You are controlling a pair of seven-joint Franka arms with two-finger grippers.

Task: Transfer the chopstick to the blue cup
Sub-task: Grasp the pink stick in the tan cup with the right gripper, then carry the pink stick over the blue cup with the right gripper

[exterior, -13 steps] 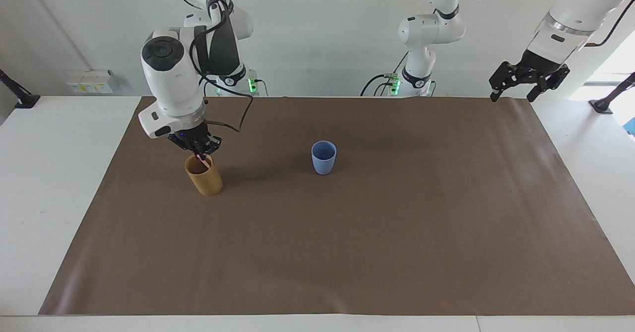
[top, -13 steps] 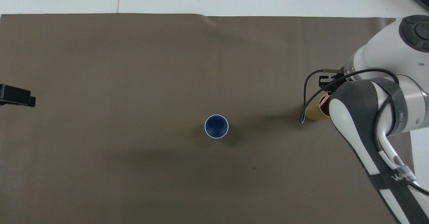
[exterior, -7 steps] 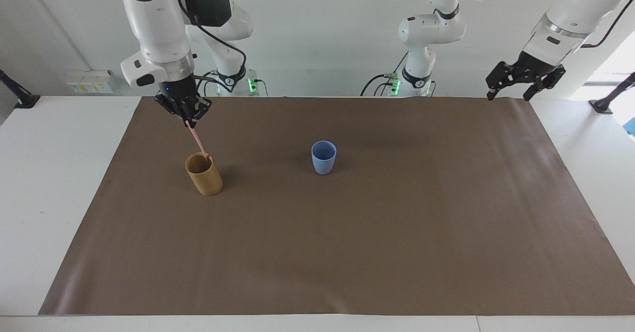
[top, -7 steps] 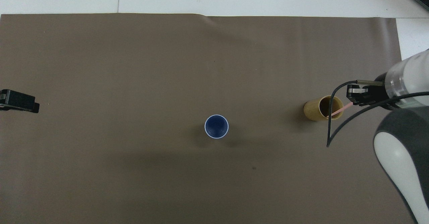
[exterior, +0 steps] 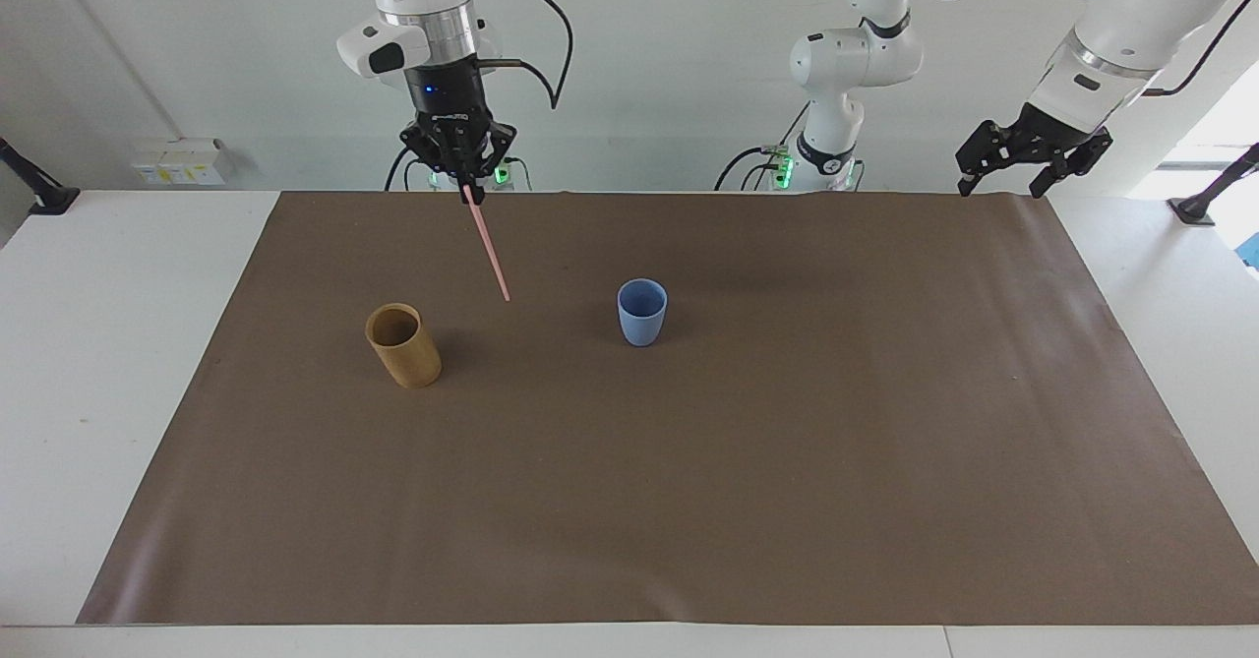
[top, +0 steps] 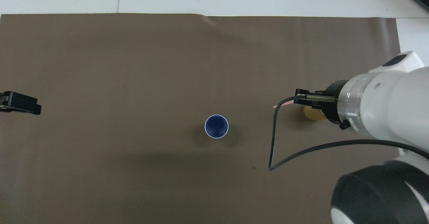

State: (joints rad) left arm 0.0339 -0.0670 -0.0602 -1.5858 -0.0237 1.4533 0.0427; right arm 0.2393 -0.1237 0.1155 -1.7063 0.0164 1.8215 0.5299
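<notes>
My right gripper point(exterior: 466, 184) hangs high over the mat, between the tan cup and the blue cup, shut on the top end of the pale pink chopstick point(exterior: 489, 248). The stick slants down from it with its lower end free in the air. The overhead view shows only the chopstick's tip point(top: 279, 105) past the right gripper point(top: 302, 97). The blue cup point(exterior: 641, 312) point(top: 216, 126) stands upright and empty at the mat's middle. My left gripper point(exterior: 1001, 184) point(top: 20, 102) waits open with nothing in it, raised over the mat's edge at the left arm's end.
A taller tan-brown cup point(exterior: 403, 345) stands upright toward the right arm's end, level with the blue cup; the right arm covers most of this tan cup point(top: 311, 115) from above. A brown mat point(exterior: 689, 501) covers the white table. A black cable point(top: 273, 143) loops from the right wrist.
The right gripper has lifted the chopstick out of the tan cup and carried it up and sideways toward the blue cup. The left arm has barely shifted.
</notes>
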